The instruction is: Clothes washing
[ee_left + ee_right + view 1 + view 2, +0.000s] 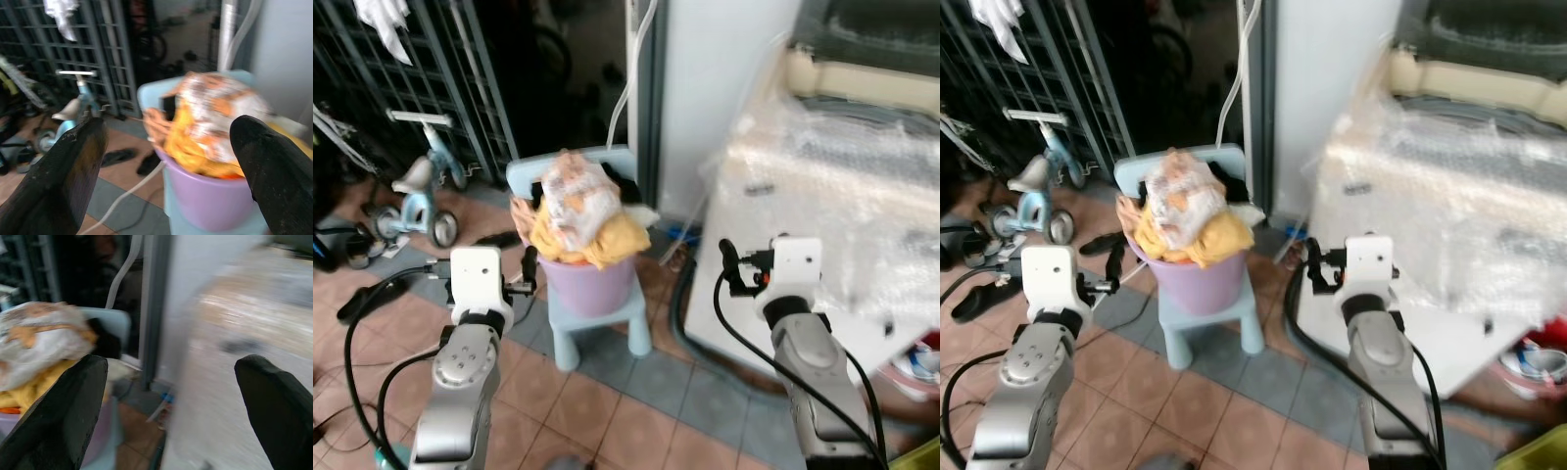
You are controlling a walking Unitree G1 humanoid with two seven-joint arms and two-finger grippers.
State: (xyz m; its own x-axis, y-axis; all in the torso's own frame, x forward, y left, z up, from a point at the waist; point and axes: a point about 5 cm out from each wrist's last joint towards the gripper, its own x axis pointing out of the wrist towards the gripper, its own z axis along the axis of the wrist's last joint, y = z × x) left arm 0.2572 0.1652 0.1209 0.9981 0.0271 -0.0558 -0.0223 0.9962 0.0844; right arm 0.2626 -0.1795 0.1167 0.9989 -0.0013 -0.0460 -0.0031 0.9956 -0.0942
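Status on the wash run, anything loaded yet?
Nothing loaded. The clothes are heaped in the purple bucket on the blue chair. Left gripper and right gripper are open, empty, short of the pile. Left: grab clothes, move them to the plastic-wrapped washer.

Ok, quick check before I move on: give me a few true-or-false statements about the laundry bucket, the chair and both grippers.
1. The purple plastic bucket stands on the pale blue plastic chair. True.
2. The bucket is empty. False: yellow and white clothes are heaped above its rim.
3. The left gripper is open. True.
4. The right gripper is shut on a garment. False: it is open and holds nothing.
5. A small blue tricycle stands to the bucket's left, by the metal gate. True.
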